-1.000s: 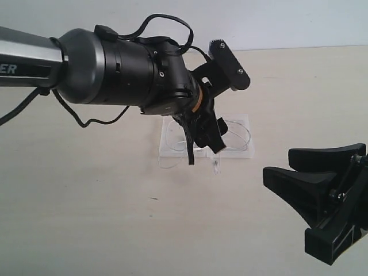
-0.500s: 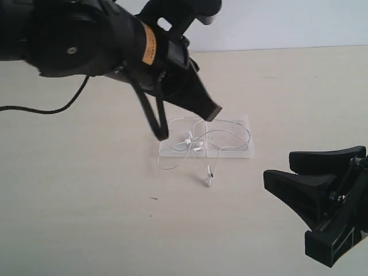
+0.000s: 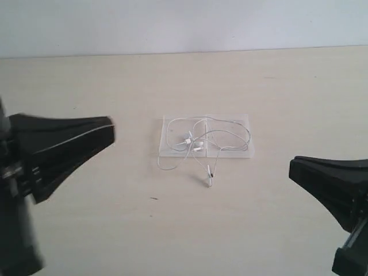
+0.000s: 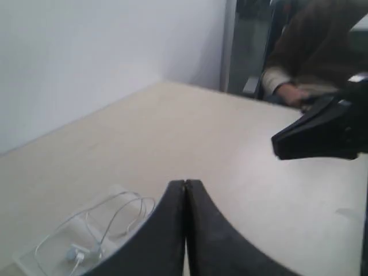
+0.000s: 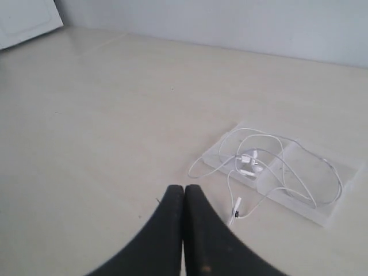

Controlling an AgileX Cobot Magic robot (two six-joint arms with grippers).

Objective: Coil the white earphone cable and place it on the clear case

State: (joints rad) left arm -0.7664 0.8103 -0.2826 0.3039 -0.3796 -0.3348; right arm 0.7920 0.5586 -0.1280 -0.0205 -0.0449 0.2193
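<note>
the white earphone cable (image 3: 214, 135) lies in a loose tangle on the clear case (image 3: 244, 154), in the middle of the table (image 3: 172, 230). its two earbuds (image 3: 192, 141) sit close together near the join of the case's two halves. one loop and the plug end (image 3: 210, 179) hang off the near edge onto the table. the left gripper (image 4: 185, 190) has its fingers pressed together with nothing between them, well apart from the case. the right gripper (image 5: 184, 192) is likewise closed and empty, off to the other side.

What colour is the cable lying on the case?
White. The cable on the case shows best in the right wrist view.
</note>
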